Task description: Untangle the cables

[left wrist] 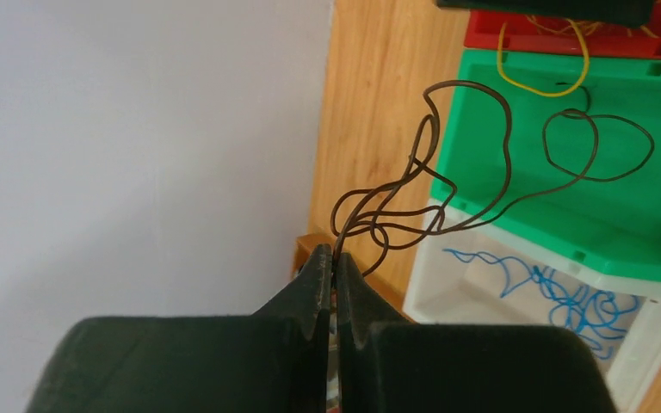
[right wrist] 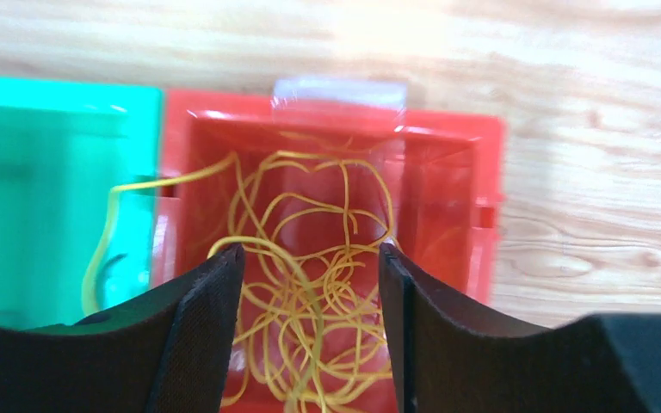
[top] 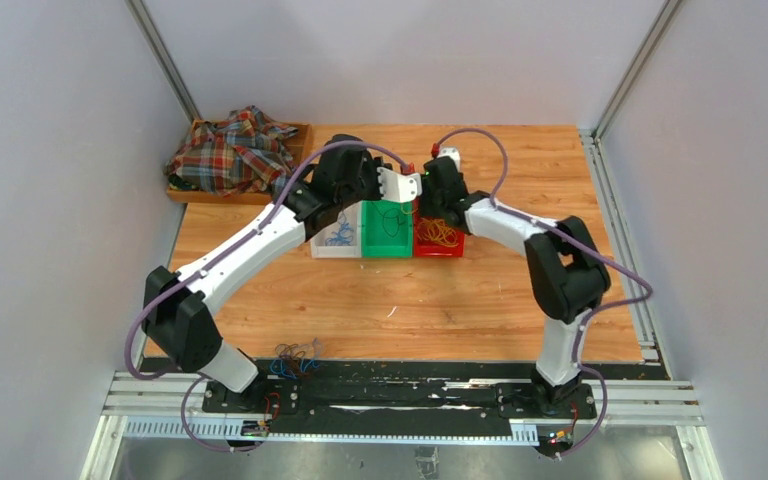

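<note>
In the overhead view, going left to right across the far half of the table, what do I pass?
plaid cloth → white bin holding blue cables → green bin → red bin holding yellow cables

Cables (top: 438, 233) lie in bins (top: 387, 254) set side by side.

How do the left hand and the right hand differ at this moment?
The left hand is shut on a dark cable; the right hand is open and holds nothing. The left hand's cable loops out over the green bin; the right hand hangs over the red bin of yellow cables. Both have dark fingers.
</note>
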